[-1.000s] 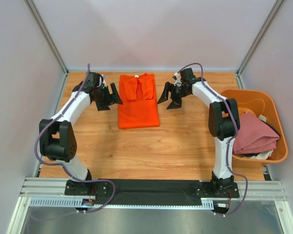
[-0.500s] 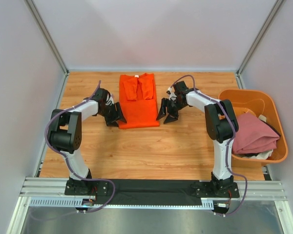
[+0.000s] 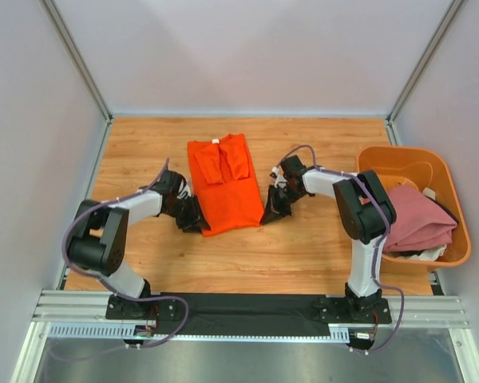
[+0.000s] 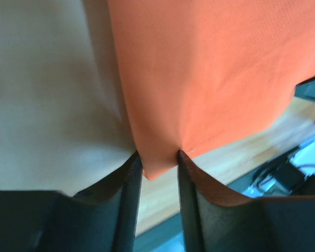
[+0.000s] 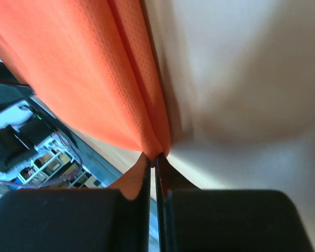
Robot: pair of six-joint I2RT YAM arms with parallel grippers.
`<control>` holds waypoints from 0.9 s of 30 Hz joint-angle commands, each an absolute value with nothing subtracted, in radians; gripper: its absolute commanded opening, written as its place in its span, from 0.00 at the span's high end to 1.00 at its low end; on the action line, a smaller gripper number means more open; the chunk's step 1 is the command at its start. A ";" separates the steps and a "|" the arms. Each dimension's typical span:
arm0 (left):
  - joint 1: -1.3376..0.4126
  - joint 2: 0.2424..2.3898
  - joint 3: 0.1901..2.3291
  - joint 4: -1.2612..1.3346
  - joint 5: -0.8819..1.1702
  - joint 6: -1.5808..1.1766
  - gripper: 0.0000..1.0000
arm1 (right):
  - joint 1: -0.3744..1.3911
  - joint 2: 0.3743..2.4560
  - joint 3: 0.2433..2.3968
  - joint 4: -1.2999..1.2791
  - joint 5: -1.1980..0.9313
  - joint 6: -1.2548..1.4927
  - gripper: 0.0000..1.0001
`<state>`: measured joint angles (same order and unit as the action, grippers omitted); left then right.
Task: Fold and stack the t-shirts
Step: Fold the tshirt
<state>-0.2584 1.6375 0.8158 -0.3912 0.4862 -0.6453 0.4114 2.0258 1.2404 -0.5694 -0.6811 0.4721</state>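
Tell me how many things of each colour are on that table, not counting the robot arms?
Orange: 2, the orange t-shirt lying on the wood and the orange tub at the right edge.
Pink: 1, the pink t-shirt heaped in the tub.
Total: 3. Other bits show under the pink cloth, too hidden to count.

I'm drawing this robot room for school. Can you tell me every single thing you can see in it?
orange t-shirt: one, bright orange, sleeves folded in, middle of the table
pink t-shirt: one, dusty pink, bunched in the tub
tub: one, orange plastic, right edge of the table
table: one, light wood
walls: pale grey, around the table
left tool: one, black, at the shirt's near left corner, cloth between its fingers
right tool: one, black, shut on the shirt's near right corner
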 commanded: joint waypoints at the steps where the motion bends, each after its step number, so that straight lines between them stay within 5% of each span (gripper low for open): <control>1: -0.305 1.432 0.700 -0.509 0.459 -0.733 0.55 | 0.426 1.838 1.051 -0.584 -0.629 0.488 0.99; 2: -0.305 1.383 0.660 -0.535 0.450 -0.738 0.49 | 0.426 1.795 0.960 -0.587 -0.623 0.488 0.97; 3: -0.305 1.291 0.651 -0.573 0.431 -0.742 0.32 | 0.426 1.725 0.930 -0.615 -0.612 0.480 0.90; 6: -0.298 1.159 0.672 -0.708 0.394 -0.706 0.17 | 0.426 1.639 0.880 -0.681 -0.578 0.434 0.63; 8: -0.279 1.125 0.718 -0.762 0.374 -0.665 0.16 | 0.425 1.631 0.911 -0.712 -0.546 0.371 0.52; 9: -0.247 1.141 0.748 -0.682 0.391 -0.622 0.20 | 0.419 1.685 1.049 -0.765 -0.475 0.315 0.37; 13: -0.235 1.264 0.791 -0.563 0.434 -0.562 0.34 | 0.419 1.788 1.218 -0.804 -0.416 0.261 0.37; 17: -0.236 1.452 0.860 -0.499 0.486 -0.548 0.45 | 0.419 1.926 1.364 -0.856 -0.385 0.226 0.47; 27: -0.310 1.560 0.902 -0.465 0.463 -0.574 0.36 | 0.417 1.993 1.420 -0.836 -0.436 0.245 0.52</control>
